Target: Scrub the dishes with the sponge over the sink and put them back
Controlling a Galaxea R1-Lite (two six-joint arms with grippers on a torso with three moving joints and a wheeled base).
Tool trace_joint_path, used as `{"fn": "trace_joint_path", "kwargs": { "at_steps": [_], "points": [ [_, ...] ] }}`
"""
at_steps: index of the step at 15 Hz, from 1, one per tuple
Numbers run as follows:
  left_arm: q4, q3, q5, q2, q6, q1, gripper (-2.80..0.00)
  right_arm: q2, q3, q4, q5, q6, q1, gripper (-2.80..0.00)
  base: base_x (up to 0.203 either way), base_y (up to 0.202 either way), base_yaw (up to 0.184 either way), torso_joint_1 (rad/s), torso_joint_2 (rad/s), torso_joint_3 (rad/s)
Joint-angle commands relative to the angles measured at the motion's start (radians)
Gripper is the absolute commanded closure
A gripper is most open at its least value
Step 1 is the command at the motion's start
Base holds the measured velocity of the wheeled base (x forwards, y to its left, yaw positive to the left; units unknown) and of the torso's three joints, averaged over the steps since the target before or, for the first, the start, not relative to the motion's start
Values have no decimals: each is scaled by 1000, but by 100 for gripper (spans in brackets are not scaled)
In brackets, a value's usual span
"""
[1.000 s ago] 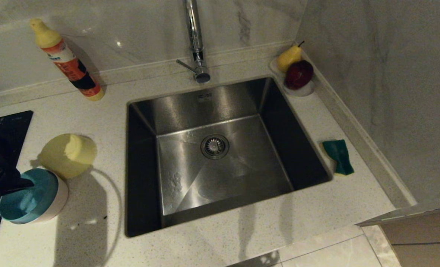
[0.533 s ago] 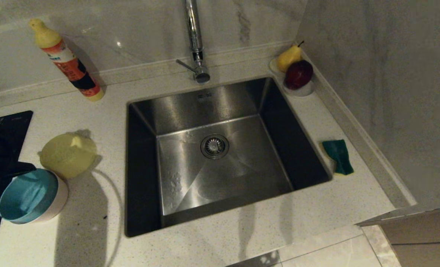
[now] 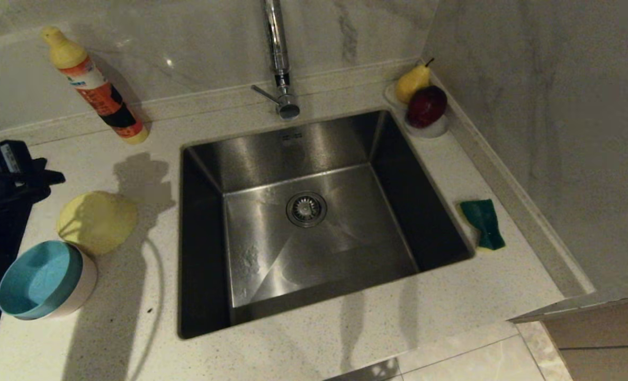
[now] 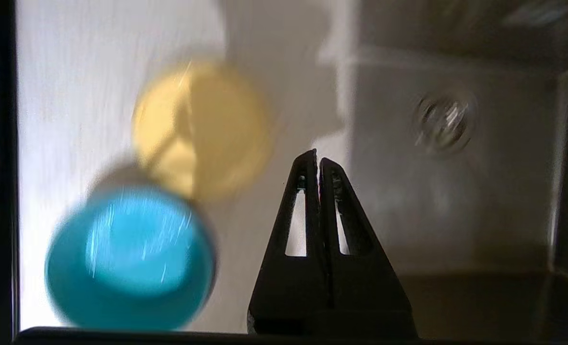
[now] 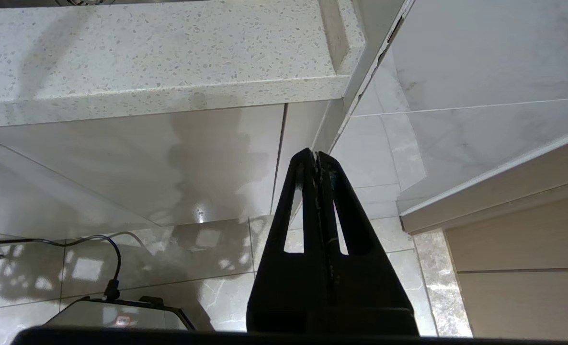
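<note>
Dishes are found on the counter left of the sink (image 3: pixel 303 222): the yellow bowl (image 3: pixel 97 221) lying mouth down, the blue bowl (image 3: pixel 41 279) upright and nested in a pale one. Since a second ago the left gripper (image 4: pixel 317 163) has been raised off the blue bowl's rim and drawn back to the hob, so no dish is yet taken. Its jaws are pressed together, empty. The sponge (image 3: pixel 483 222) lies untouched to the sink's right. The right gripper (image 5: pixel 316 160) is parked off the counter's front edge, closed.
</note>
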Motion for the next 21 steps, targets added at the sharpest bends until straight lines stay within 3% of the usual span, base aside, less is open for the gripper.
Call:
{"fn": "trace_joint_path", "kwargs": {
  "at_steps": [1, 4, 15, 21],
  "points": [
    [-46, 10, 52, -76, 12, -100, 0, -2, 0, 0, 1, -1, 0, 0, 0, 0, 0, 0, 0, 0],
    [-58, 82, 87, -160, 64, -165, 0, -2, 0, 0, 1, -1, 0, 0, 0, 0, 0, 0, 0, 0],
    [-49, 314, 88, -657, 114, -168, 0, -2, 0, 0, 1, -1, 0, 0, 0, 0, 0, 0, 0, 0],
    [-45, 511, 96, -909, 113, -167, 0, -2, 0, 0, 1, -1, 0, 0, 0, 0, 0, 0, 0, 0]
  ]
}}
